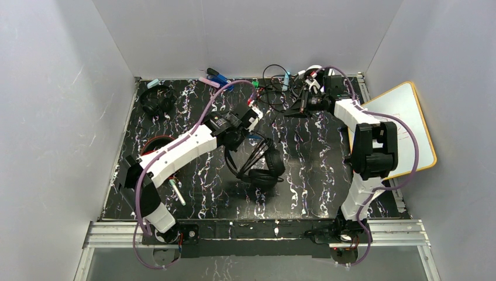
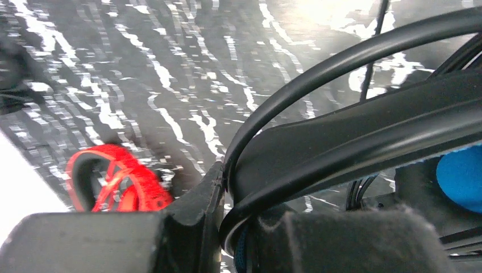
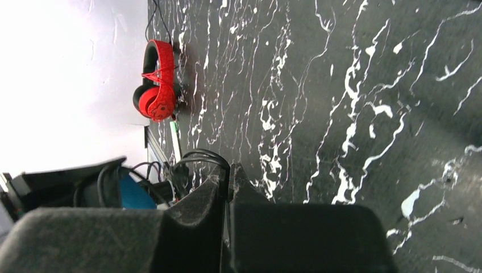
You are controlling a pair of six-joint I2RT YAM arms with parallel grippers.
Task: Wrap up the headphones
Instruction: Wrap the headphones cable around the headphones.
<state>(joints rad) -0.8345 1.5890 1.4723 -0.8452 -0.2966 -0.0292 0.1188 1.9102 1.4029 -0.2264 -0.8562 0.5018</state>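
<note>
While I watch the overhead feed, the black-and-blue headphones (image 1: 264, 170) hang from the left gripper above the middle of the table (image 1: 316, 175), just in front of the left arm's wrist. The left fingers (image 2: 211, 199) are closed almost completely, and my left wrist camera shows the thin black arch of that pair's headband running straight into the seam between them, with the wider band and a patch of blue ear cup off to the right. The right fingers (image 3: 221, 193) are likewise pressed nearly together toward the back of the table, and loops of thin black cable (image 3: 199, 154) rise at their tips, so they appear to pinch it (the exact contact is hard to make out in the dark). The red headphones (image 3: 156, 85) sit at the table's left edge, partly hidden under the left arm from above. The all-black headphones (image 1: 157, 100) rest in the back left corner. A whiteboard (image 1: 409, 117) leans at the right side.
</note>
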